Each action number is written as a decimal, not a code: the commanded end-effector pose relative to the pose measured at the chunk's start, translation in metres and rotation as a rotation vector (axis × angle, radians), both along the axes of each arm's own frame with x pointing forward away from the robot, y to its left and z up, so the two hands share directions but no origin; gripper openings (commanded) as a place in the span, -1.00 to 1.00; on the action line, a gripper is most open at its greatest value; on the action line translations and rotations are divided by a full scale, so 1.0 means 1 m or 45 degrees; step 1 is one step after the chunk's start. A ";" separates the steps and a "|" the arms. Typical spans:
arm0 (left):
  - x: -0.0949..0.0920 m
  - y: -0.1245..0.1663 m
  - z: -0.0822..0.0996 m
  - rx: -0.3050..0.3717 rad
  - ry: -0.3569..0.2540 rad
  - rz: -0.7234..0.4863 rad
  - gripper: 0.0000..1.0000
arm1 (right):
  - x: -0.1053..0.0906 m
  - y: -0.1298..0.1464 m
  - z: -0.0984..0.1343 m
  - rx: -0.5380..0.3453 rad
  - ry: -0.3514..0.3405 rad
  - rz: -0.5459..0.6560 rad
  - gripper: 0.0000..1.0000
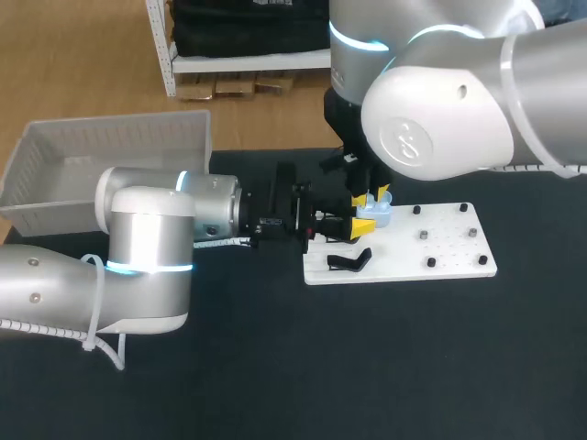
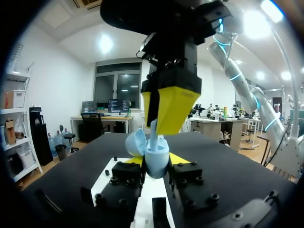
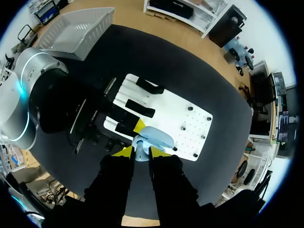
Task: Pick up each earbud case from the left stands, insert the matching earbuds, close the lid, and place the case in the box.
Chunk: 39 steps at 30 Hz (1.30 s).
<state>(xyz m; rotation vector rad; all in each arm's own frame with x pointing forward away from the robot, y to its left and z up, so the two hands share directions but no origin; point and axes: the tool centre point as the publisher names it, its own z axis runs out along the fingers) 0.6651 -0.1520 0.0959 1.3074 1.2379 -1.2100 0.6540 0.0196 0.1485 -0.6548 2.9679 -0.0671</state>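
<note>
Light-blue earbud case (image 2: 154, 161), lid open, was clamped in the left gripper (image 2: 157, 162) over the white board (image 1: 449, 255). An earbud (image 2: 153, 129) was pinched by the right gripper (image 1: 371, 202) at its mouth. Misalignment could jam it.

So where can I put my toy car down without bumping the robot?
The widest bare patch is the table between the board and the near edge, right of the left arm. The basket looks bare inside too. Stay away from the board's left end: the left end effector and right end effector crowd the case there, beside a stand.
</note>
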 end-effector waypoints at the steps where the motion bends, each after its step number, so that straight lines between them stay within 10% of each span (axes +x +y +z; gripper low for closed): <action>1: 0.000 0.000 0.000 0.004 0.000 0.003 -1.00 | 0.002 0.000 -0.002 -0.002 0.002 -0.004 -1.00; 23: 0.000 0.000 0.000 0.004 0.000 0.003 -1.00 | 0.006 0.000 -0.012 -0.028 0.028 0.009 -1.00; 31: 0.000 0.000 0.000 0.004 0.000 0.003 -1.00 | 0.004 -0.003 -0.003 0.008 0.029 -0.009 0.85; 39: 0.000 0.000 0.000 0.004 0.000 0.003 -1.00 | 0.013 -0.016 0.023 0.135 0.011 -0.104 1.00</action>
